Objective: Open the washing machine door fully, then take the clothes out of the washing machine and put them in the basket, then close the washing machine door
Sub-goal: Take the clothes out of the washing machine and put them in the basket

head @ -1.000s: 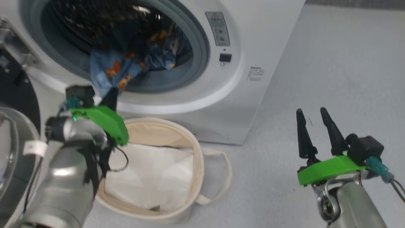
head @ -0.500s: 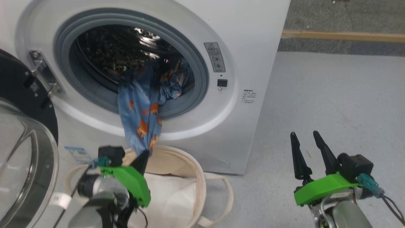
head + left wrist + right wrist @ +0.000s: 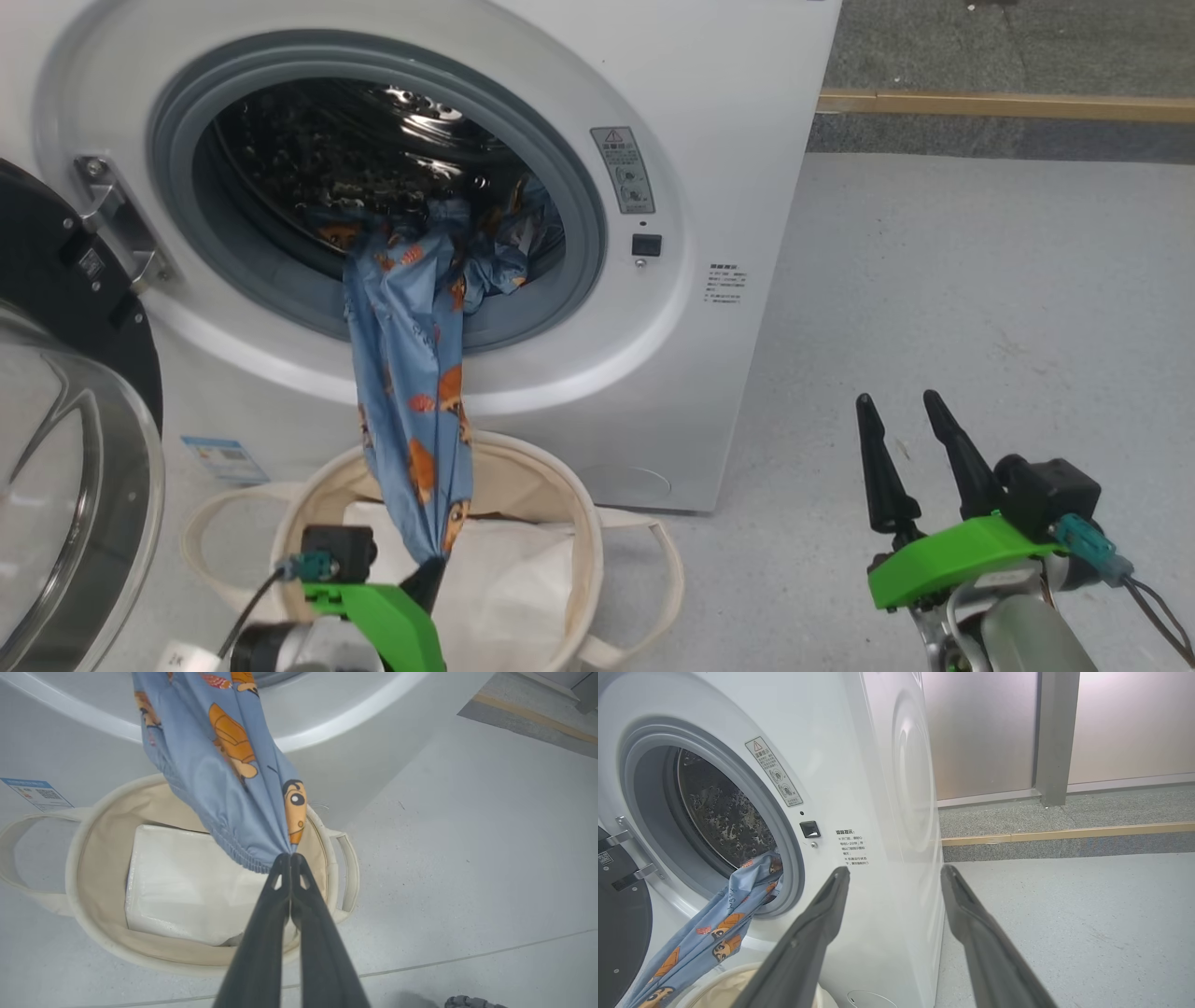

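The left tool (image 3: 290, 857) pinches the blue bear-printed fabric garment (image 3: 408, 373) above the round cream canvas basket (image 3: 512, 481); the right tool (image 3: 901, 415) fingers stand apart.

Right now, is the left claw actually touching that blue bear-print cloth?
Touching. In the left wrist view, the left gripper is shut on the gathered hem of the blue bear-print garment, no gap between them.

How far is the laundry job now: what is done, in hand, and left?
Done: the washing machine door stands open. In hand: the left gripper is shut on a bear-print garment hanging from the washing machine over the basket. Left: drop it in, fetch the other clothes, close the door. The right gripper is open.
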Controlling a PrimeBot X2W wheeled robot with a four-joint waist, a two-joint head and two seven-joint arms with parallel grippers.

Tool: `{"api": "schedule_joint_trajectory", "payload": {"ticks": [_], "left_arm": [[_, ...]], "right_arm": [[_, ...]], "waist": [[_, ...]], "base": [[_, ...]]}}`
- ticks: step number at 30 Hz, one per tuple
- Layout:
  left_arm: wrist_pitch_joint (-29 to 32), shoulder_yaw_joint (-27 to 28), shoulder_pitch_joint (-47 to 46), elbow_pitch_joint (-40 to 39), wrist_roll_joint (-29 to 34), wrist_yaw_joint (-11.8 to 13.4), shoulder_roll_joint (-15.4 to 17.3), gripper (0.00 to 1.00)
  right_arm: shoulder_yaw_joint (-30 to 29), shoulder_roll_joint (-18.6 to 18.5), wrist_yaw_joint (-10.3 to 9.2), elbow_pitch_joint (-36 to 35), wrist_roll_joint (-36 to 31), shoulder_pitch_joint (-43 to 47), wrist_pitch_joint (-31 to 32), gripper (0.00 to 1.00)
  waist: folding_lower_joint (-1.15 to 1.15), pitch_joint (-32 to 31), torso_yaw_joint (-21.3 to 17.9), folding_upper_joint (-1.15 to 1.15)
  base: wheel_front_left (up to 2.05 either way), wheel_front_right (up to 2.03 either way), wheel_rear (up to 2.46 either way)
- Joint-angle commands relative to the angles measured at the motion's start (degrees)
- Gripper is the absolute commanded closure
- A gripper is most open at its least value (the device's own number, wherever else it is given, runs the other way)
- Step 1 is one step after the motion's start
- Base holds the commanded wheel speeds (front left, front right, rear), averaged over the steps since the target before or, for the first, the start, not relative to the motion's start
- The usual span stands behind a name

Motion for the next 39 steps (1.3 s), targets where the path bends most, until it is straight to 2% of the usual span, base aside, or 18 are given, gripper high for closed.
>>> {"api": "schedule_joint_trajectory", "payload": {"ticks": [1, 7, 12, 19, 24, 30, 39], "left_arm": [[0.26, 1.69, -1.2, -2.05, -0.45, 0.59, 2.0, 1.0], [1.94, 2.62, -0.12, -1.86, -2.27, 1.38, 2.49, 1.0], [-2.93, 3.89, -3.5, 6.32, -1.05, 2.52, 2.26, 1.0], [-7.22, 4.71, -10.55, 20.79, -2.17, -2.1, -1.42, 1.0], [-7.66, 5.73, -15.42, 28.34, -4.47, -5.89, -3.83, 1.0], [-8.19, 5.7, -19.22, 33.66, -5.19, -7.08, -4.1, 1.0], [-7.11, 6.56, -21.89, 35.66, -7.05, -7.48, -3.77, 1.0]], "right_arm": [[1.23, -0.23, 0.43, -2.02, -0.48, -1.96, -0.7, 0.0], [0.92, -0.24, 0.43, -2.37, -0.69, -2.36, -0.7, 0.0], [0.71, -0.29, 0.43, -3.19, -1.2, -3.55, -0.7, 0.0], [-0.4, -0.44, 0.43, -5.1, -2.22, -5.01, -0.7, 0.0], [-0.98, -0.38, 0.43, -7.0, -3.02, -6.37, -0.7, 0.0], [-1.99, -0.27, 0.43, -9.18, -3.78, -7.95, -0.7, 0.0], [-3.53, -0.19, 0.43, -11.21, -4.96, -8.61, -0.7, 0.0]], "waist": [[0.01, 0.18, 0.0, 0.0], [0.01, 1.35, -0.08, 0.0], [0.01, 3.64, -0.53, 0.0], [0.01, 8.62, -1.22, 0.0], [0.01, 13.26, -2.0, 0.0], [0.01, 18.14, -3.12, 0.0], [0.01, 22.81, -3.77, 0.0]], "base": [[0.0, 0.0, 0.0], [0.0, 0.0, 0.0], [0.0, 0.0, 0.0], [0.0, 0.0, 0.0], [0.0, 0.0, 0.0], [0.0, 0.0, 0.0], [0.0, 0.0, 0.0]]}}
